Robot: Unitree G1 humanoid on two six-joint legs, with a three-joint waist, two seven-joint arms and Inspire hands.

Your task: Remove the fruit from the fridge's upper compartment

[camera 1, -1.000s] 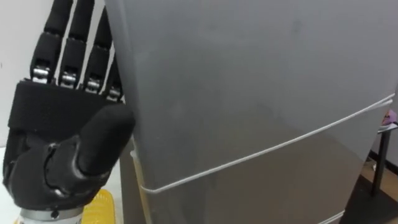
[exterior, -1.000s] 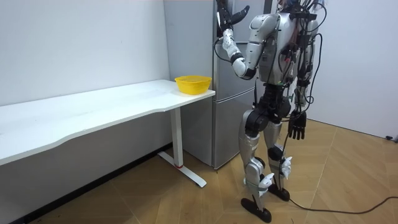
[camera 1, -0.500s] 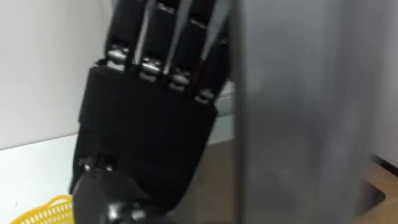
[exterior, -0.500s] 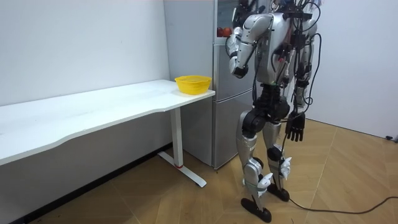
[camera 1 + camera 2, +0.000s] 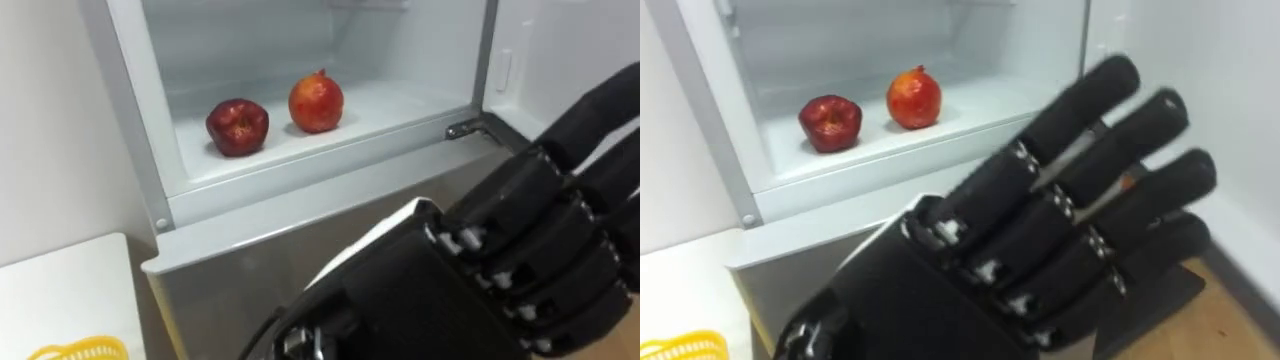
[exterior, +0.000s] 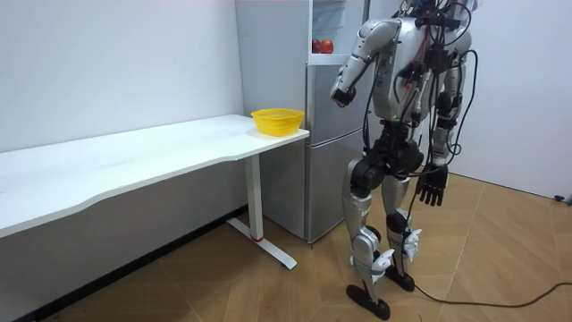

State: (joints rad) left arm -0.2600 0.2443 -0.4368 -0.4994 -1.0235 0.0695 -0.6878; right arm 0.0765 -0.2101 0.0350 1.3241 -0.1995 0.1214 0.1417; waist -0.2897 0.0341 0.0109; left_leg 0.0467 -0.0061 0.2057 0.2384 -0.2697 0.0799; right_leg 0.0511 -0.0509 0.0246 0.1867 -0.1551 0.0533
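Note:
The upper fridge compartment (image 5: pixel 160 150) stands open. On its white shelf lie a dark red apple (image 5: pixel 237 127) and, to its right, a red pomegranate (image 5: pixel 316 101); both show small in the room view as red fruit (image 6: pixel 322 46). My left hand (image 5: pixel 1040 250) hovers close before the camera, below and to the right of the shelf, with fingers straight, open and holding nothing. It is apart from both fruits. My right hand (image 6: pixel 432 186) hangs by my thigh with relaxed fingers. I stand facing the fridge (image 6: pixel 326 161).
The opened door's white inner side (image 5: pixel 560 50) is at the right. A white table (image 6: pixel 134 152) adjoins the fridge on my left, with a yellow basket (image 6: pixel 277 119) at its near end. Bare wooden floor lies behind me.
The upper door has swung open and the fruit shelf has come into sight. My left hand dropped from the door's edge to below the shelf, and my left arm lowered.

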